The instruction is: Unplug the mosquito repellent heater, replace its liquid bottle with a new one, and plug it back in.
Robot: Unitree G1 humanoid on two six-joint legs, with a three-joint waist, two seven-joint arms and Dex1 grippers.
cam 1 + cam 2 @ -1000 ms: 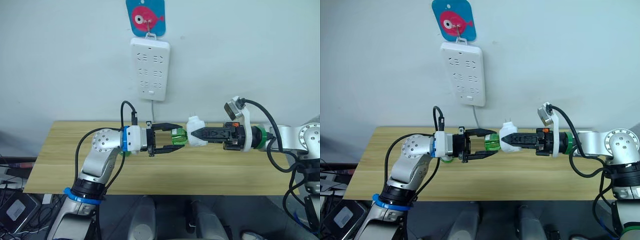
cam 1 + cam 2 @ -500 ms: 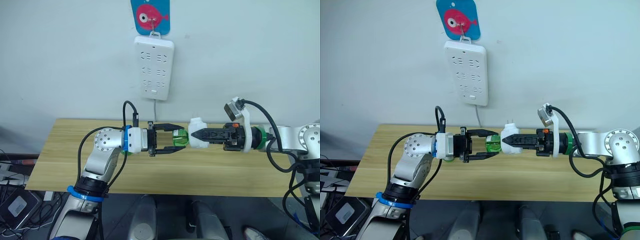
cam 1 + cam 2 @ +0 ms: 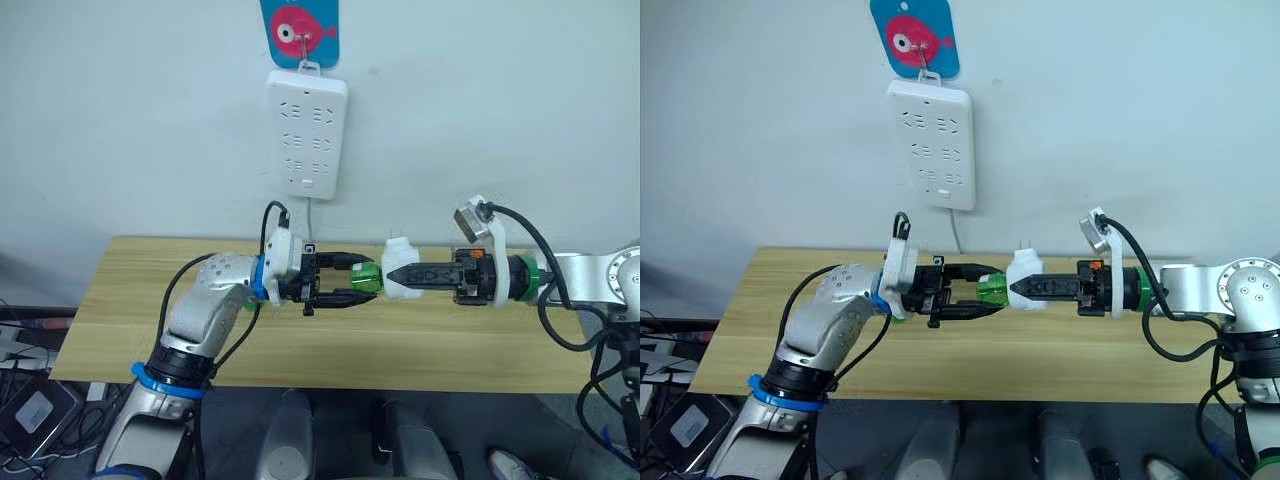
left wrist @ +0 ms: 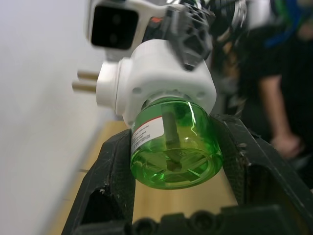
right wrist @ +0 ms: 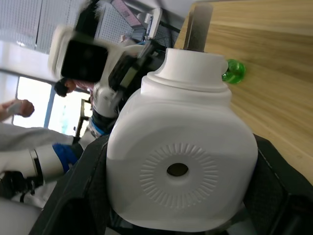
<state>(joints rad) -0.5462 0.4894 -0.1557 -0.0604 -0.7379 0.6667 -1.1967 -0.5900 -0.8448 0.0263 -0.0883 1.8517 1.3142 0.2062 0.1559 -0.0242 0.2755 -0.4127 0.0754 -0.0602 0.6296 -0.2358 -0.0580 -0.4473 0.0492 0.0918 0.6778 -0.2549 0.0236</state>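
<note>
The mosquito repellent heater (image 3: 402, 281) is a white plastic body with two plug pins, held in the air above the table. My right gripper (image 3: 392, 274) is shut on it from the right. A green liquid bottle (image 3: 366, 277) sticks out of the heater toward the left. My left gripper (image 3: 360, 279) is shut on this bottle, with a black finger (image 4: 115, 171) pressed against each side. The right wrist view looks at the heater's squarish flat face (image 5: 178, 169) with its small centre hole. Both arms reach level toward each other over the middle of the table.
A long white power strip (image 3: 307, 133) hangs on the wall under a blue tag with a red fish (image 3: 299, 30), its sockets free. The wooden table (image 3: 130, 300) runs across below the arms. Another green bottle (image 5: 234, 71) lies on the table behind my left wrist.
My left wrist has rolled. Its fingers have stayed closed on the green bottle. The heater and the right gripper have barely moved.
</note>
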